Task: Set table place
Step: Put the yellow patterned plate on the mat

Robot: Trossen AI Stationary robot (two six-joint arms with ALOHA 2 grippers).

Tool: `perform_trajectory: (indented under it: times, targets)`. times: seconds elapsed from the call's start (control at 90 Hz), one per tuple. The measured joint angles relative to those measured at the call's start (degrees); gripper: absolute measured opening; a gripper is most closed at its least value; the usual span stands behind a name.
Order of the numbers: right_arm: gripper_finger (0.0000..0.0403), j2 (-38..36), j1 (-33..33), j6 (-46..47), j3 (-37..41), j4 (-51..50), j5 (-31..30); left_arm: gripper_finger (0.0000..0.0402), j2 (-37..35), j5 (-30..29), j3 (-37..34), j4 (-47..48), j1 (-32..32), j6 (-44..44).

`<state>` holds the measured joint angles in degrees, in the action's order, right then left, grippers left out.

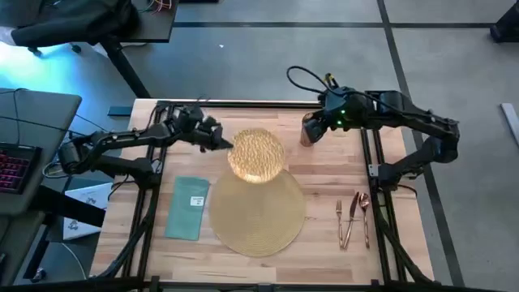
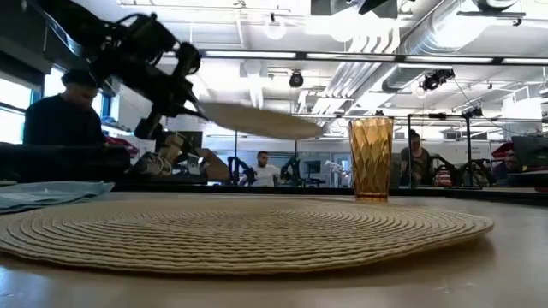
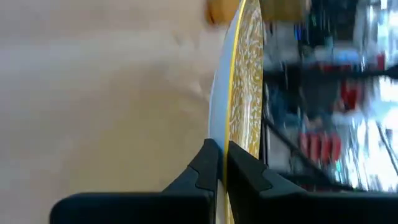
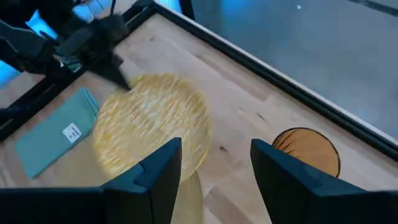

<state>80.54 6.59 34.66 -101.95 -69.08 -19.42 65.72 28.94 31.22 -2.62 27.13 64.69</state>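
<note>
- On light-wood table [image 1: 324,174]: black rail frame [image 1: 259,104] along the edges; woven placemat [image 1: 258,212] flat near the front middle.
- Above placemat's far edge: gold speckled plate [image 1: 258,154], held clear of the surface and roughly level in the low view.
- Left gripper [image 1: 224,143]: clamped on the plate's rim, one finger either side, as seen from the left wrist.
- Right gripper [image 4: 214,163]: fingers spread apart, poised just beside and above amber tumbler [image 1: 308,130]; nothing held.
- Tumbler: upright at the table's far side, right of the plate.
- Teal napkin [image 1: 188,208]: flat, just left of the placemat, white tag on top.
- Fork [image 1: 340,223], knife [image 1: 351,219], spoon [image 1: 365,217]: side by side, right of the placemat.
- Beyond the table: grey floor, desk with keyboard [image 1: 15,166] at left; open workshop with ceiling ducts, seated persons [image 2: 60,120] in the background.
</note>
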Motion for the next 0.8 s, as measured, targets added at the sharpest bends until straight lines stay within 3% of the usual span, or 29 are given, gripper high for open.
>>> perform_trajectory:
  times: [0.111,0.233,0.444,0.578,0.8]
  targets:
    - [0.0177,0.0,0.0,0.0,0.0,-1.1,0.1,0.0001,0.1,-2.5,0.0,1.0,-9.8,1.8]
    - [0.0177,0.0,0.0,0.0,0.5,-1.2,0.3,0.0,0.9,-9.3,0.0,2.2,-19.3,3.9]
    - [0.0177,0.0,0.0,-0.1,0.6,-1.8,0.9,0.0,5.4,-25.4,-1.8,-1.9,-27.6,4.7]
    - [0.0177,0.1,0.0,-0.1,0.6,-1.8,0.8,0.0,10.1,-26.7,-3.2,-11.5,-29.6,7.3]
    - [0.0177,0.1,-0.3,1.2,0.6,-1.8,1.9,0.0,18.4,-25.8,-3.5,-15.9,-32.5,10.3]
